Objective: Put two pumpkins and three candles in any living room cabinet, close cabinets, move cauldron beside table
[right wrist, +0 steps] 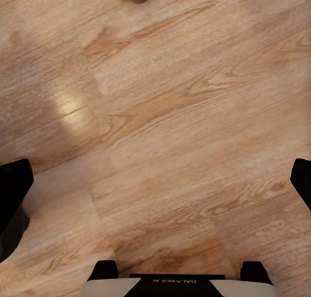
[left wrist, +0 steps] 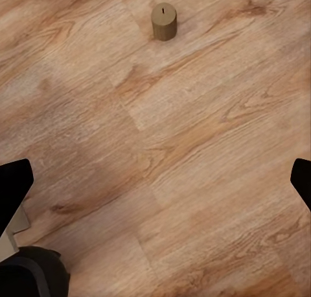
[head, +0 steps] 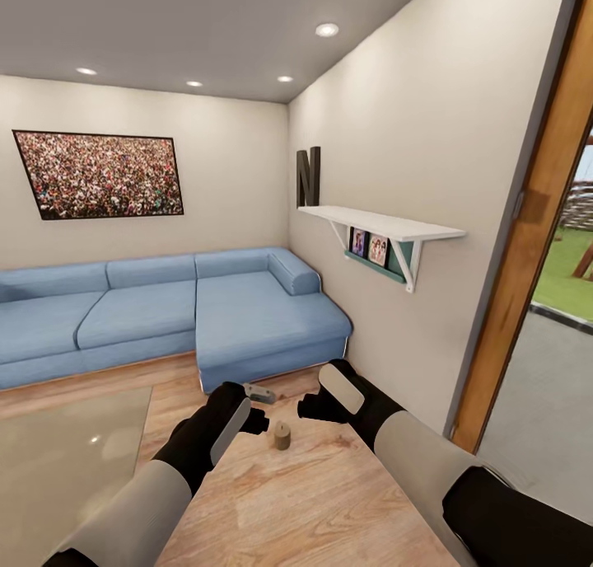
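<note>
Candle [head: 282, 435] upright on floor [head: 329, 501], before sofa [head: 165, 311]; shelf [head: 379, 223] on right wall.

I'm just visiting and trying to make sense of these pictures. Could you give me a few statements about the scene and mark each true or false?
1. A candle stands upright on the wood floor. True.
2. The left gripper holds the candle. False: its fingers are spread with nothing between them, and the candle stands apart.
3. The sofa is blue. True.
4. The wall shelf carries a letter N. True.
5. The right gripper is shut. False: it is open over bare floor.
</note>
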Motion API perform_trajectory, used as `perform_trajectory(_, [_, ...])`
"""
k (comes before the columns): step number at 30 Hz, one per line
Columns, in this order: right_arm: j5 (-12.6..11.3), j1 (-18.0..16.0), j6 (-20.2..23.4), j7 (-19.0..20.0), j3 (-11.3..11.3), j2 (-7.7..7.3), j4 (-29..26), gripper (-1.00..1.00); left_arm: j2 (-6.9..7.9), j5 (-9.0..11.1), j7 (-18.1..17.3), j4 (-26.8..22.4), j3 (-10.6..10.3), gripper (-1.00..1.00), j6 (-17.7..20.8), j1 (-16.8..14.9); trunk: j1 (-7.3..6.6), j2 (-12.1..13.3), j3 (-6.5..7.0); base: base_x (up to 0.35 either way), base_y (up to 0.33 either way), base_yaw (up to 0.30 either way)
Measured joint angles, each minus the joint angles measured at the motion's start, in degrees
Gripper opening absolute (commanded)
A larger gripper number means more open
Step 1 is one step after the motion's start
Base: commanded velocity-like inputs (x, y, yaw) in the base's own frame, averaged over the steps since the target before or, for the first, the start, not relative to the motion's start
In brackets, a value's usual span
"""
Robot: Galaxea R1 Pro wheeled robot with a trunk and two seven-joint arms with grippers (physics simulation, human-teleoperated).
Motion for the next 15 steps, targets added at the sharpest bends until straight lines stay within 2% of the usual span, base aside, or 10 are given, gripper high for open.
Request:
perform_trajectory(11, [0.0, 0.0, 0.0, 0.0, 0.0, 0.00, 0.0, 1.00, 0.00, -0.1, -0.3, 0.5, 0.1, 1.00, 0.2, 0.0, 2.42, -4.4, -1.98, 0.000, 0.000, 0.000])
perform_trajectory(15, [0.0, 0.0, 0.0, 0.0, 0.0, 0.00, 0.0, 1.00, -0.05, 0.8, -0.3, 0.9, 0.1, 1.00, 0.2, -0.1, 3.30, -6.0, -2.70, 0.000, 0.000, 0.000])
